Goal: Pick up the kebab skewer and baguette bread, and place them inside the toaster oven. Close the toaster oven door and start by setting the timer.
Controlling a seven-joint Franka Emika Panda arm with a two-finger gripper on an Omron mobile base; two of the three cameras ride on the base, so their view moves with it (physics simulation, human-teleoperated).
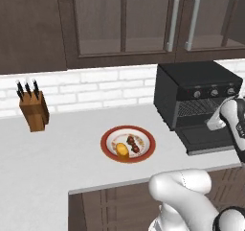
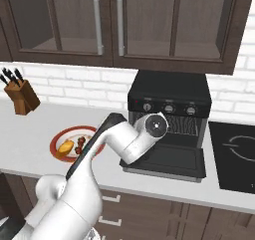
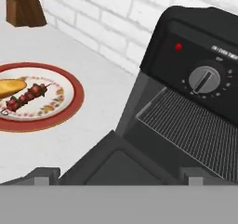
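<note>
The kebab skewer (image 1: pixel 133 144) (image 3: pixel 28 96) and the golden baguette bread (image 1: pixel 122 149) (image 3: pixel 10 85) lie side by side on a red-rimmed plate (image 1: pixel 109 135) (image 3: pixel 76 97) on the white counter. To their right stands the black toaster oven (image 1: pixel 191 81) (image 2: pixel 169 89) with a wire rack (image 3: pixel 195 130) inside. The toaster oven door (image 1: pixel 210 138) (image 2: pixel 172 160) is dropped open. My gripper (image 3: pixel 120 175) hovers over that door in front of the oven. It is open, fingertips (image 3: pixel 46 174) wide apart with nothing between them.
A wooden knife block (image 1: pixel 33 109) (image 2: pixel 21 95) stands by the brick wall at the far left. A black cooktop (image 2: pixel 234 154) lies to the right of the oven. Dark wall cabinets hang overhead. Grey knobs (image 3: pixel 203 79) run along the oven's front.
</note>
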